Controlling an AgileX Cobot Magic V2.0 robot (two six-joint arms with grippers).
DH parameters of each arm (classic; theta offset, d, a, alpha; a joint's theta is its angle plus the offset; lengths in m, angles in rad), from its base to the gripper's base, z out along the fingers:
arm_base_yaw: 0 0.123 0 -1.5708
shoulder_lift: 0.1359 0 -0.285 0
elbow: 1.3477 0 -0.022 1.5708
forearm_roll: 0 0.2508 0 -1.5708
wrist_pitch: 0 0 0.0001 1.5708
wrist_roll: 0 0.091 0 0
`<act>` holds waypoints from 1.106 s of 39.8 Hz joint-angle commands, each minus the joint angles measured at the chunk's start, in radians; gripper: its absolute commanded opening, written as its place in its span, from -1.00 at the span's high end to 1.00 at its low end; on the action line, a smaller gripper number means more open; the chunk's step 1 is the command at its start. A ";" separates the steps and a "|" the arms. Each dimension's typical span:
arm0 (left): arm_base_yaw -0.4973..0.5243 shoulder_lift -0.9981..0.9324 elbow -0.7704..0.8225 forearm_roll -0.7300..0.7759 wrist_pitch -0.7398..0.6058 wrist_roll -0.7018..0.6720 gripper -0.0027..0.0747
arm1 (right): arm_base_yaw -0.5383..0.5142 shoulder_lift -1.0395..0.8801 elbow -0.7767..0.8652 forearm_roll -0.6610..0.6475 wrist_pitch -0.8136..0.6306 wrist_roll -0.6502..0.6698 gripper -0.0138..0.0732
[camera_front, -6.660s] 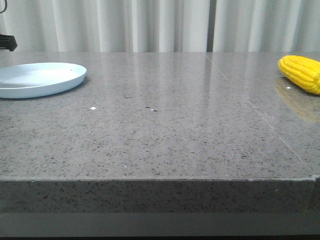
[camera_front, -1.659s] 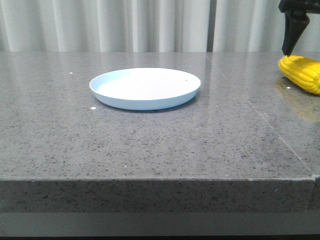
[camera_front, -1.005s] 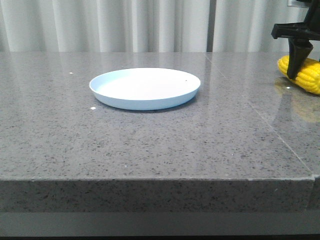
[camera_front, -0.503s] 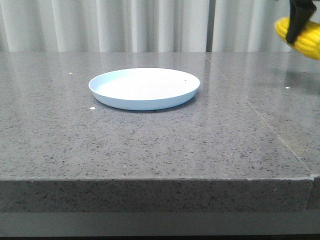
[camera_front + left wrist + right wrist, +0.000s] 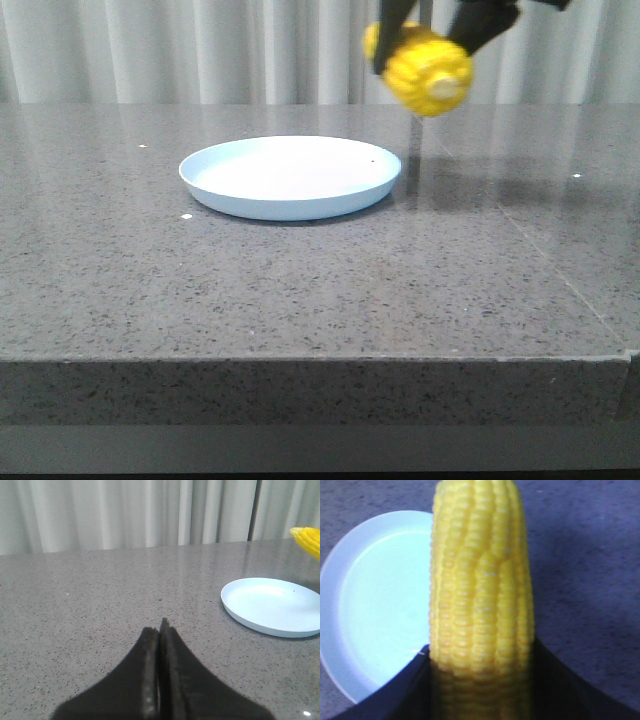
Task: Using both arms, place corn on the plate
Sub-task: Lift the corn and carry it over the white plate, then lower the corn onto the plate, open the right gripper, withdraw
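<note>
Above the counter, right of centre in the front view, the corn hangs clear of the surface, clamped by the right tool, whose body is cut off by the upper frame edge. Its pale stub end faces the camera; motion blur softens the kernels. The plate rests flat on the counter, left of and below the cob, not touching it. Right wrist view: dark fingers flank the corn on both sides, the cob hiding part of the plate. Left wrist view: left tool tips pressed together, holding nothing; corn partly cropped.
</note>
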 commanded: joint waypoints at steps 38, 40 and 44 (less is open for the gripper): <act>-0.006 0.013 -0.026 0.003 -0.072 0.001 0.98 | 0.100 0.186 -0.187 0.031 -0.085 0.079 -0.78; -0.006 0.013 -0.026 0.003 -0.072 0.001 0.98 | 0.100 0.186 -0.187 0.031 -0.085 0.078 -0.82; -0.006 0.013 -0.026 0.003 -0.072 0.001 0.98 | 0.100 0.167 -0.190 0.016 -0.084 0.078 -0.82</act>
